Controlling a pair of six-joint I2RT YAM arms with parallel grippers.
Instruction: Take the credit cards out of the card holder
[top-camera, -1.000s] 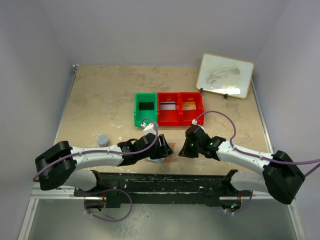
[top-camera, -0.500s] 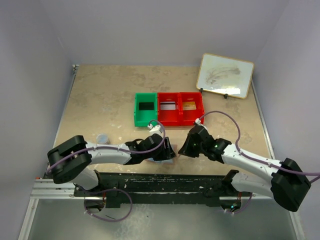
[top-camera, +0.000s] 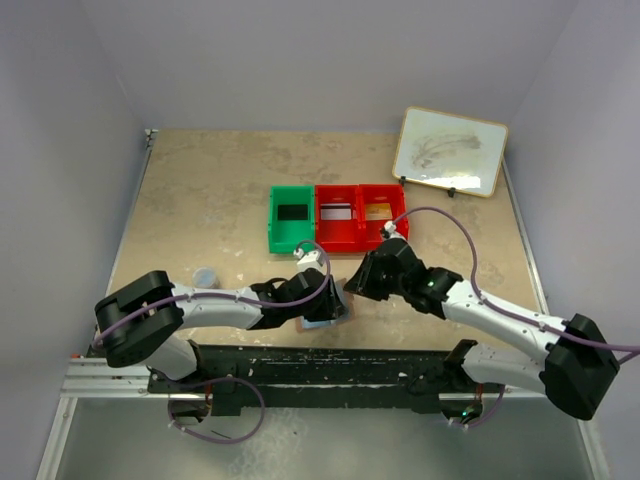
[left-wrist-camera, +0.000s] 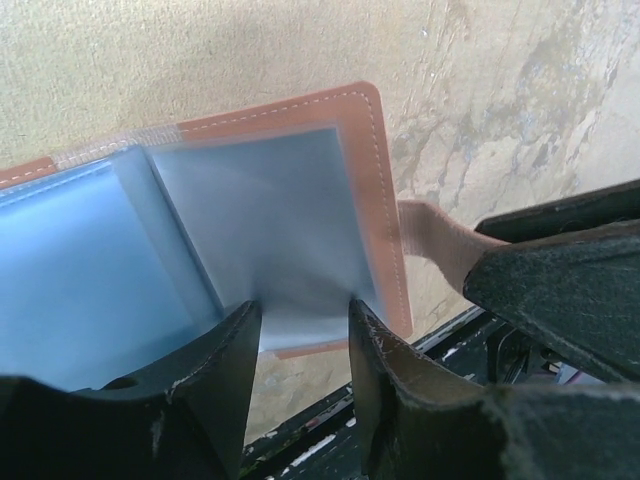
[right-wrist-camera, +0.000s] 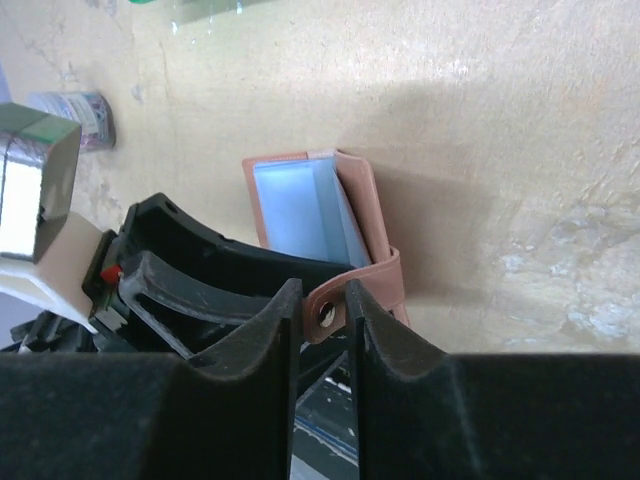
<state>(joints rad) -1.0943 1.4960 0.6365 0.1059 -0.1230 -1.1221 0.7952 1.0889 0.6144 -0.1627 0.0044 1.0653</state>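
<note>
Right wrist: right claw (right-wrist-camera: 323, 305) straddles card holder (right-wrist-camera: 300, 205) strap (right-wrist-camera: 372, 277).

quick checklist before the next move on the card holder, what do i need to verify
1. Card holder lying open, blue inside up: ok.
2. Left gripper straddles the clear sleeve, jaws apart, not pinching it: not ok.
3. Strap sits between the right gripper fingers; firm hold: cannot tell.
4. Any card left inside the sleeves: cannot tell, blurred.
5. Black card, white-grey card and gold card each lie in one of the bins: ok.
</note>
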